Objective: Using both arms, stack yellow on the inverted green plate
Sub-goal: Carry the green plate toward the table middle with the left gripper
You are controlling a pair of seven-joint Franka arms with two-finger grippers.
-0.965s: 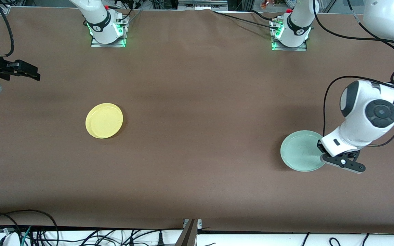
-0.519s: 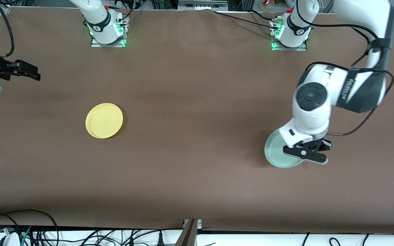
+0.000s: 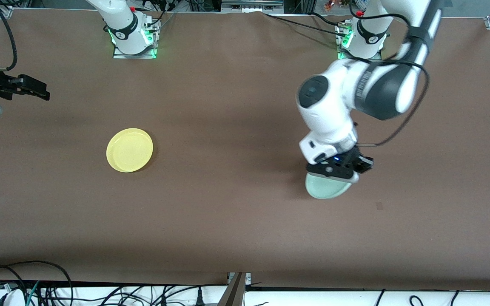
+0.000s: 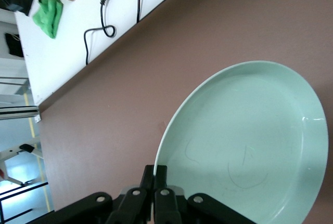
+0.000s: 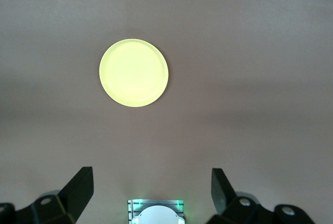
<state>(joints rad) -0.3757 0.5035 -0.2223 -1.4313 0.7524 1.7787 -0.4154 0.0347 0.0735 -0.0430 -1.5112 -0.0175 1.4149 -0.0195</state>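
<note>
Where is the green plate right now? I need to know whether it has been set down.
The green plate is tilted up, its rim pinched in the left gripper, over the table toward the left arm's end, well apart from the yellow plate.

Yellow plate (image 3: 129, 150) lies flat; green plate (image 3: 327, 187) tilted, held aloft.

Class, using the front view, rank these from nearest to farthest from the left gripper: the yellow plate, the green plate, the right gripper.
1. green plate, clamped by its rim in the left gripper.
2. yellow plate, flat on the table, toward the right arm's end.
3. right gripper, waiting at that end's edge.
</note>
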